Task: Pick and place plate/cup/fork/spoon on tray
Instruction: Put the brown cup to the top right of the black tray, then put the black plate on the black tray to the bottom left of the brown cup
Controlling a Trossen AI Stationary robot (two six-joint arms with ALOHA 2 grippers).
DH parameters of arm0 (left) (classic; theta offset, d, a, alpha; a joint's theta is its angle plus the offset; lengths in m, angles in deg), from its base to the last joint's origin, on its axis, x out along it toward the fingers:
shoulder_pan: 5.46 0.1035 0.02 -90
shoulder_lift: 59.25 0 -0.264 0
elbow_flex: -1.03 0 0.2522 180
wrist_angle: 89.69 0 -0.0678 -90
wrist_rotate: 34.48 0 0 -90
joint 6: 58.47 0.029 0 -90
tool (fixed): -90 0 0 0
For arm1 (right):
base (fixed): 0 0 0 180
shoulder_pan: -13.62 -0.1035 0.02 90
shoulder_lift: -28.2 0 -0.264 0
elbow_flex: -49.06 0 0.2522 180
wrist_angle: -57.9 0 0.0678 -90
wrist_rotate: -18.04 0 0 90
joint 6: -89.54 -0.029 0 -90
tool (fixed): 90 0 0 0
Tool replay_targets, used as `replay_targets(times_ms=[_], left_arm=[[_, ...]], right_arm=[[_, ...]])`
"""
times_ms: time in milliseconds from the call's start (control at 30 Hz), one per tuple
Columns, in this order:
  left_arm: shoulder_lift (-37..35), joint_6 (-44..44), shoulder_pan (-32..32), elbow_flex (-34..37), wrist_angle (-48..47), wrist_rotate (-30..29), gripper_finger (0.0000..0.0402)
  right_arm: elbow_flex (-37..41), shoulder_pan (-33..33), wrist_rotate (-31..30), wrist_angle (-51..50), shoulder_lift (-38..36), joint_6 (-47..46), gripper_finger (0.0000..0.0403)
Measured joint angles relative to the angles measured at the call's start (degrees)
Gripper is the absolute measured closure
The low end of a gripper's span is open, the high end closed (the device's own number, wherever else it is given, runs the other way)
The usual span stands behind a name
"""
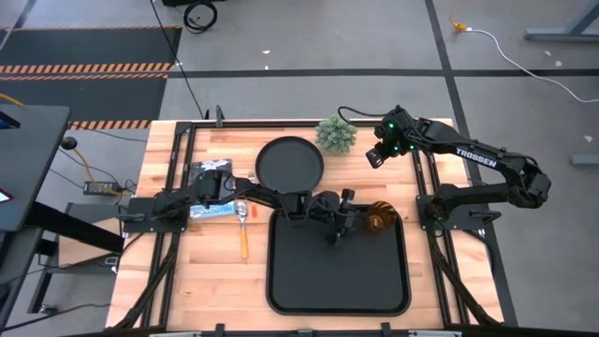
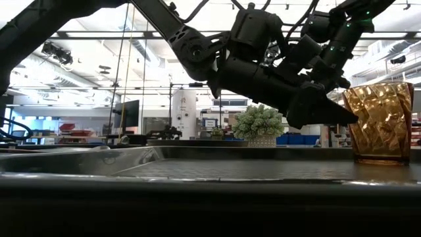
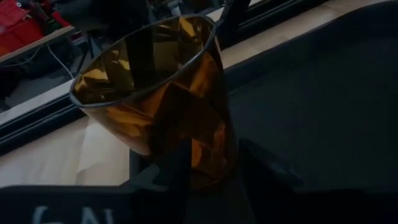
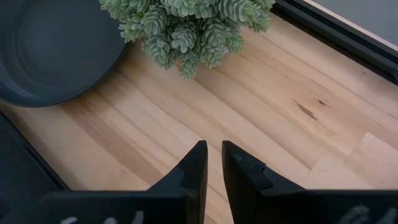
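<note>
Wooden table — on it tray, plate, potted plant, fork.

amber cup, black tray, green plant

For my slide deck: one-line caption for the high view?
Left end effector beside the cup on the tray; plate waits on the table.

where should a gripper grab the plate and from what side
By its raised rim, from above, one finger inside and one outside. The plate lies flat on the table, so only the rim offers an edge. The rim arc at the far left looks freest; the potted plant crowds the right side and the tray the near edge.
</note>
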Motion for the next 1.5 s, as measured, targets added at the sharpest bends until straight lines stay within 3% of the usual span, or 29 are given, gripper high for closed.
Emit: replay_targets(times_ms=[333, 867, 1267, 1500], left_arm=[[-0.06, -0.17, 0.07, 0.00, 5.31, 0.00, 0.0260], [-0.15, -1.30, 2.01, 0.00, 4.90, 0.02, 0.0260], [-10.16, -1.23, 3.28, 0.00, -22.58, -3.36, 0.0260], [-13.78, -1.17, 3.13, 0.00, -33.62, -11.14, 0.0260]], right_arm=[[0.01, 0.00, -0.01, 0.00, 0.00, 0.04, 0.0349], [0.01, 0.00, 0.01, 0.02, 0.00, 0.20, 0.0349], [0.01, 0.00, -0.11, 0.71, 0.00, 1.72, 0.0349], [0.00, -0.01, -0.23, 3.42, 0.00, 3.66, 0.0349]])
